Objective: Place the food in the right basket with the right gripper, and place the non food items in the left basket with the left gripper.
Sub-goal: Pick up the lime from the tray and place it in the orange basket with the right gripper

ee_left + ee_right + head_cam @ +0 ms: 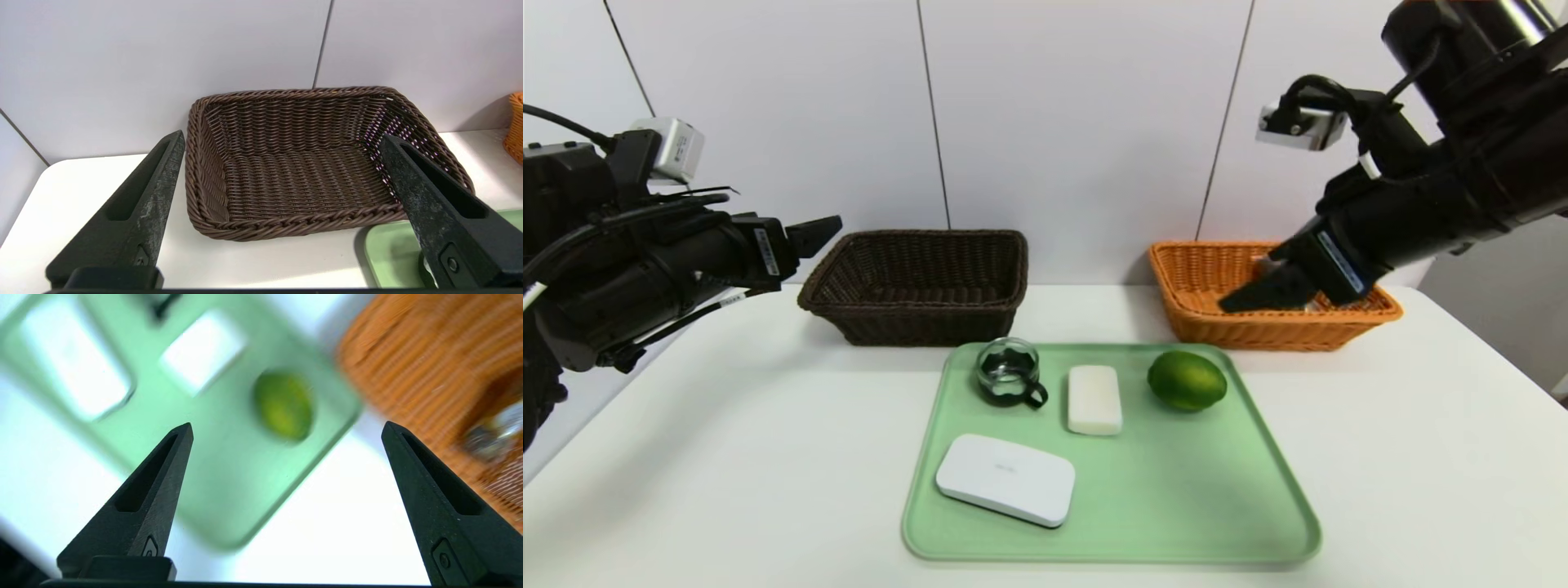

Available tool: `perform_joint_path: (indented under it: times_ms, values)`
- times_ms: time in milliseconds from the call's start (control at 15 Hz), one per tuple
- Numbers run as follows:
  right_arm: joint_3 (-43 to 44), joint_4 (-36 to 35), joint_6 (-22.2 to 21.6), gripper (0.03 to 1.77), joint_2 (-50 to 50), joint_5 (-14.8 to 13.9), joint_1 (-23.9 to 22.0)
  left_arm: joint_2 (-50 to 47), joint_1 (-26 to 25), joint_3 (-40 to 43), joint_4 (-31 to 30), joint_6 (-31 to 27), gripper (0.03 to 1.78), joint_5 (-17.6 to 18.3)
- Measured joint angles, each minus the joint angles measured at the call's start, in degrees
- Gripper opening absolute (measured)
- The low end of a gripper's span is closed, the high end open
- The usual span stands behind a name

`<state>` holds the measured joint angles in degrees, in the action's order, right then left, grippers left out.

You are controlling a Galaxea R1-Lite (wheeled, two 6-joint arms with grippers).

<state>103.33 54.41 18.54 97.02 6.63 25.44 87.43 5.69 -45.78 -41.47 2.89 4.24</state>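
A round green lime [1187, 380] is sitting on the pale green tray [1176, 506], glossy and a little dimpled, at the tray's far right corner. Beside it a small white bar [1094, 398] is lying flat, and next to that a clear glass cup [1009, 371] with a black handle is standing upright. A flat white case [1005, 478] with rounded corners is resting nearer the front of the tray.

Behind the tray, the orange basket [1209, 282] is standing on the right with something shiny lying inside it, too blurred to make out. The dark brown basket [302, 171] is standing on the left.

The right gripper [1245, 296] is hanging above the orange basket's near side, fingers spread wide and grasping nothing. The left gripper [282, 143] is hovering level, facing the brown basket, released and carrying nothing.

Everything is resting on a white table [727, 457] with rounded corners, and plain white wall panels [1078, 114] are running behind it.
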Motion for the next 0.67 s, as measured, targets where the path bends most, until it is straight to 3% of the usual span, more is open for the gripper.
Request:
perform_joint_path:
  times_ms: [200, 467, 667]
  values:
    - [-0.21, 9.05, 1.99, 1.64, -1.71, -2.58, 2.47, -0.63, 0.0, 0.35, 0.05, -0.05, 1.69, 0.05]
    - [-0.51, 9.86, 1.29, 1.67, 0.4, -4.05, 3.13, -0.89, 0.01, 0.6, 0.32, -0.33, 1.69, 0.02]
    - [-0.29, 9.62, -2.28, 1.68, 4.52, -7.7, 3.96, -0.91, 0.01, 1.18, 0.21, -0.46, 1.69, 0.05]
